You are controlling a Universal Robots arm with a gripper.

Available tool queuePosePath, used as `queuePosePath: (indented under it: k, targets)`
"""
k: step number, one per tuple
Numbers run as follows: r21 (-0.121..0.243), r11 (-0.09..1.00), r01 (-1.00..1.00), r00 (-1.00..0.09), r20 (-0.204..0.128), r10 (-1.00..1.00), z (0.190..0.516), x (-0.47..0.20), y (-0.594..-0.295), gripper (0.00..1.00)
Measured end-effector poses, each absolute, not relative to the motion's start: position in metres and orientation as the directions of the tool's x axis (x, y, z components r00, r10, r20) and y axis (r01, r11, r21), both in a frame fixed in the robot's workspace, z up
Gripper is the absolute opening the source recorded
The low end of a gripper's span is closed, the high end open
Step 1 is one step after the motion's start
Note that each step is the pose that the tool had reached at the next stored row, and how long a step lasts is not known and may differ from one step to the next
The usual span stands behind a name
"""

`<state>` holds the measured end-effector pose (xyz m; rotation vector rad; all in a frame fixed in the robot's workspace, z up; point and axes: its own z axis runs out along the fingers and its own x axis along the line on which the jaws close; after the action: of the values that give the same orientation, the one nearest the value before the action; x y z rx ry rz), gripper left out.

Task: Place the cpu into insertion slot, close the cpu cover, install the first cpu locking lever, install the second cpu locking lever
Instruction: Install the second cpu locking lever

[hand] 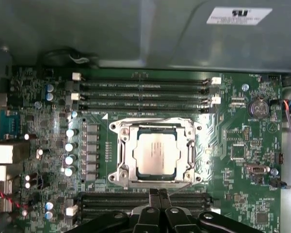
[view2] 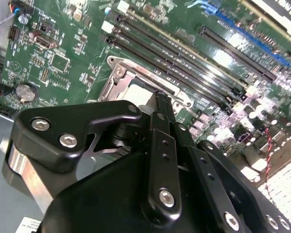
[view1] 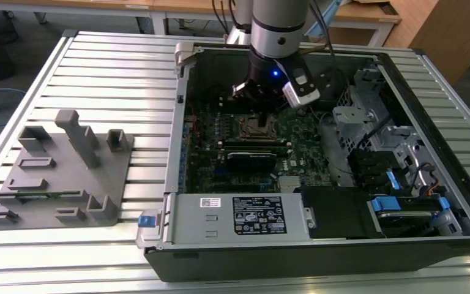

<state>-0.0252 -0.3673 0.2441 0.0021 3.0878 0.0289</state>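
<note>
a: where does the exterior view sit?
b: high and well back, looking down at a slant on the open computer case [view1: 317, 184], the slatted table [view1: 104, 73] and the arm [view1: 278, 30].

a: and the first wrist view?
b: close, facing squarely onto the motherboard [hand: 233, 145], with the insertion slot [hand: 155, 153] centred and the gripper [hand: 158, 194] at its edge.

a: the second wrist view?
b: closer still, tilted, peering past the gripper [view2: 160, 99] across the motherboard [view2: 68, 53].

a: what do they share?
b: both wrist views show the insertion slot [view2: 131, 85]; the exterior view sees it small [view1: 256, 127].
</note>
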Motion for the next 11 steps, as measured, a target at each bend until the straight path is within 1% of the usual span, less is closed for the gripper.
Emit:
queuePosePath:
  k: [11]
  targets:
    - [0.019,1.0,0.001,-0.999,-0.054,0.002,0.2437,-0.0273,-0.3749,0.11]
